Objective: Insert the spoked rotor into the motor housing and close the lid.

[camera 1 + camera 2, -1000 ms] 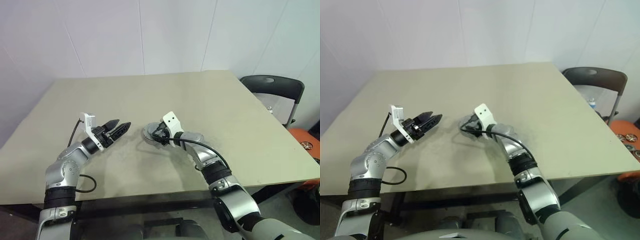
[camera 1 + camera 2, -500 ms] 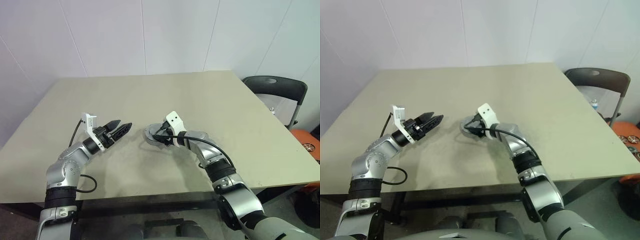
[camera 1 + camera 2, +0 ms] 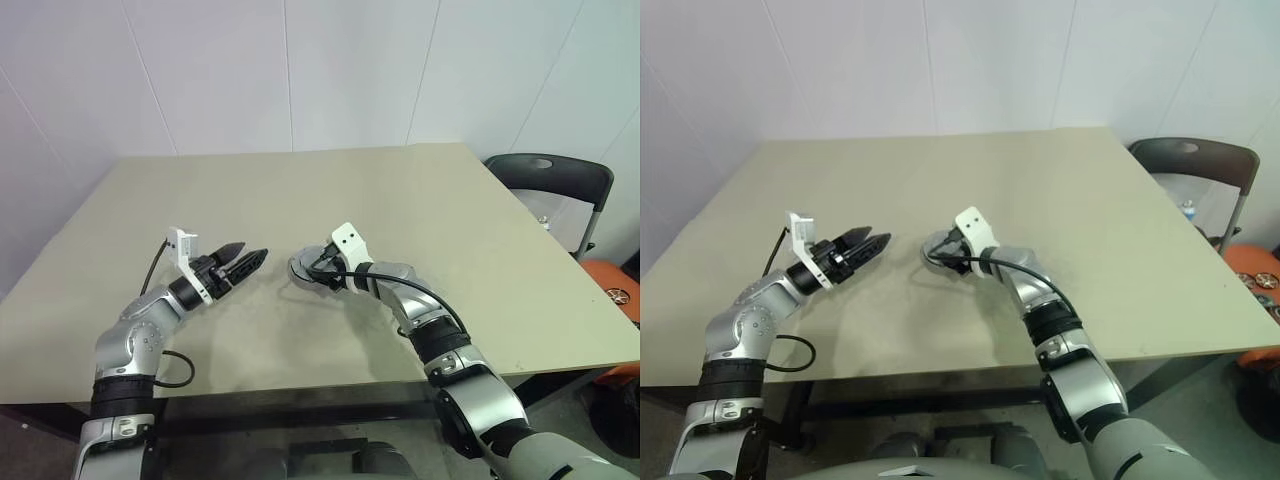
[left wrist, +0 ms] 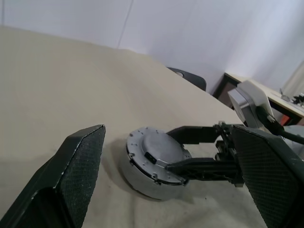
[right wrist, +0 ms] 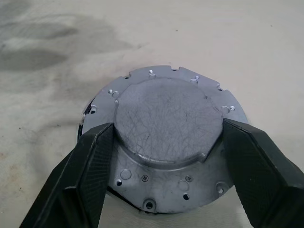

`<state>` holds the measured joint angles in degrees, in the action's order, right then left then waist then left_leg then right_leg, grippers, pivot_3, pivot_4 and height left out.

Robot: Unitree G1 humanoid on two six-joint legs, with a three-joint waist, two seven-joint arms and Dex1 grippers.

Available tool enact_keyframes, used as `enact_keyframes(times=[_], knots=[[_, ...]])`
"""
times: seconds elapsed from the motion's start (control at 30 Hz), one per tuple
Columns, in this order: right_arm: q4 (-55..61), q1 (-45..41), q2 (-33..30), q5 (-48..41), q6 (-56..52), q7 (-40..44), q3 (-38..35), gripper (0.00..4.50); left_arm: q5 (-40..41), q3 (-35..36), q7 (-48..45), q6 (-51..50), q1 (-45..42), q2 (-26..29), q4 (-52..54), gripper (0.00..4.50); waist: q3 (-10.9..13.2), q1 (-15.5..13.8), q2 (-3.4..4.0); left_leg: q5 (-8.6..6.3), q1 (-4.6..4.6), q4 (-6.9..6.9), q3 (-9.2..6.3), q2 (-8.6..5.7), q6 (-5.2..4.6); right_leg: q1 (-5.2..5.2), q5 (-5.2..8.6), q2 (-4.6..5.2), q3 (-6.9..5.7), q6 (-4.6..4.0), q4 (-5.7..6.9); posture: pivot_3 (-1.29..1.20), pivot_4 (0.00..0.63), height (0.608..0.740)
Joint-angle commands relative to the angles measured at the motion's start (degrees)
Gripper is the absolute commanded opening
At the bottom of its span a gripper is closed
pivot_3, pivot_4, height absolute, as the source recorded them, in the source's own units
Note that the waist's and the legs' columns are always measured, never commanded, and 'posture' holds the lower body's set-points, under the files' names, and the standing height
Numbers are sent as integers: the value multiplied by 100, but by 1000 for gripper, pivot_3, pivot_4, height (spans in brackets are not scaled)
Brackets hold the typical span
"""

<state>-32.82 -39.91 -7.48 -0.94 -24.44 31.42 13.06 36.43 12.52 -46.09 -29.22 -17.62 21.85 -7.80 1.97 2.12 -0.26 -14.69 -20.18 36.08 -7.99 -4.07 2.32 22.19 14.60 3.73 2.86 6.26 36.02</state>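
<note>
The left gripper (image 3: 246,262) hangs over the desk (image 3: 450,200) with its two fingers wide apart and nothing in them, pointing at the parts just beside it. Next comes the lid (image 5: 164,121), plain grey side up, sitting on top of the motor cup (image 4: 142,175), a good way in from the desk's near edge and about midway between its side edges. The lid looks a bit tilted, so it may not be all the way down. The right gripper (image 5: 161,156) has one finger on each side of the lid's raised round middle, touching or almost touching it. The wheel with spokes may be under the lid, but that cannot be seen. If the gripper pushes or turns while the lid is crooked, the lid could jam or slide off. The cup is loose on the desk, so a sideways push could shove it away.
</note>
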Motion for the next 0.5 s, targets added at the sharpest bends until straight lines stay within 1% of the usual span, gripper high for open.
enact_keyframes(times=[0.03,0.33,0.5], knots=[[-478,304,-394,567,-195,82,460,3225,6,50,-20,95,-35,56,198,4500,-5,-1,0,0,0,0,0,0,0,0,0,1,0,0,0,0,0,740],[-436,316,-457,475,-279,341,498,3225,8,59,-40,96,-31,79,187,4500,-15,16,-1,-5,7,-2,-1,1,9,-5,3,3,0,2,-1,0,0,740],[-398,301,-316,103,-331,417,101,3225,9,64,-42,95,-31,88,182,4500,-14,22,0,-6,2,-6,-2,3,10,0,4,2,0,2,-3,0,0,740]])
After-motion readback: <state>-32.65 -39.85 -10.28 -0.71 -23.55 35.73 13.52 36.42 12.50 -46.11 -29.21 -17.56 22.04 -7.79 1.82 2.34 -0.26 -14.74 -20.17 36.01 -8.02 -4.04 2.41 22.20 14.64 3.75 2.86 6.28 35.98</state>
